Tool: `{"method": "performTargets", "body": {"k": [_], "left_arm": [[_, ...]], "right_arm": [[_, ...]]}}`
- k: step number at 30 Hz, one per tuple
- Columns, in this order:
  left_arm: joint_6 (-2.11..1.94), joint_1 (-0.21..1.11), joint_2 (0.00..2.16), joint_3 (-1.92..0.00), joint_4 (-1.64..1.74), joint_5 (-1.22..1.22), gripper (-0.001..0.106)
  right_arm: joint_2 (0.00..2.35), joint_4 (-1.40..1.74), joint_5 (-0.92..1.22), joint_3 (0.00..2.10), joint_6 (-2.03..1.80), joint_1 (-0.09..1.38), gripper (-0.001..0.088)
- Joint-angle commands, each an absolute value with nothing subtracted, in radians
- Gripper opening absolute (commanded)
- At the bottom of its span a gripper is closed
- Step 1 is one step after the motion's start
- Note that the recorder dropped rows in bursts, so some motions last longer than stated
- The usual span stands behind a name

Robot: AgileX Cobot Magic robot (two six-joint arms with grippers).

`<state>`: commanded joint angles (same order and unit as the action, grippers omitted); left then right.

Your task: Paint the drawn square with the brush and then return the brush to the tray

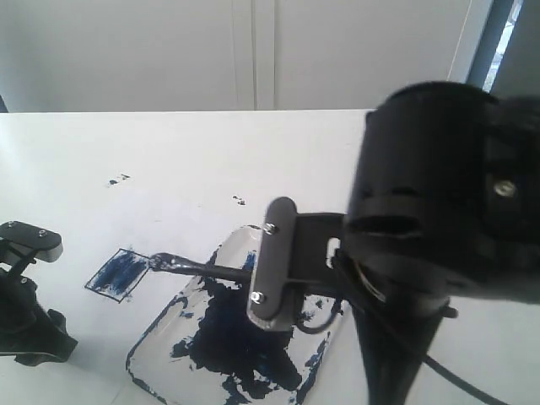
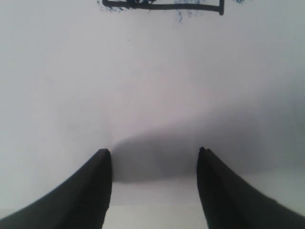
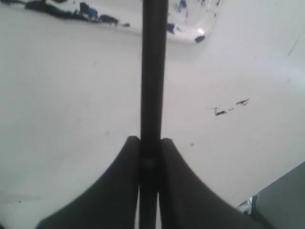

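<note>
right tool [image 3: 148, 148] clamped tight on the brush [image 1: 198, 268]. shaft crosses the tray [image 1: 143, 348] rim, tip just beside the drawn square [image 1: 118, 272], which is streaked blue. both toward the bench [image 1: 169, 152] near edge. left tool [image 2: 155, 160] wide open, empty.

On the white bench [image 1: 169, 143], the small black-outlined drawn square [image 1: 121, 273] lies left of the clear shallow plastic tray [image 1: 159, 336], which sits nearer the camera. The long thin black brush [image 1: 202, 270] reaches from the right hand [image 3: 150, 143] across the tray's far rim, its tip just right of the square. The left hand [image 2: 153, 152] stands left of the square, apart from it. Small dark paint specks [image 1: 118, 179] lie behind both.
</note>
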<state>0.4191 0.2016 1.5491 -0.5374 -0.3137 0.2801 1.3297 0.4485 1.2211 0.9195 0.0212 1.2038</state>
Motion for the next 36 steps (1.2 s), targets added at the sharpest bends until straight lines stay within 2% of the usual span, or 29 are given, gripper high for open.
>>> {"method": "performTargets", "body": {"k": [13,36], "left_arm": [[0.419,0.202,1.549,-0.537,-0.314,0.28,0.059],[0.419,0.202,1.549,-0.537,-0.314,0.282,0.059]], "right_arm": [[1.267,0.414,1.221,0.638,-0.062,1.204,0.0],[1.294,0.638,1.221,0.592,-0.197,1.204,0.0]]}}
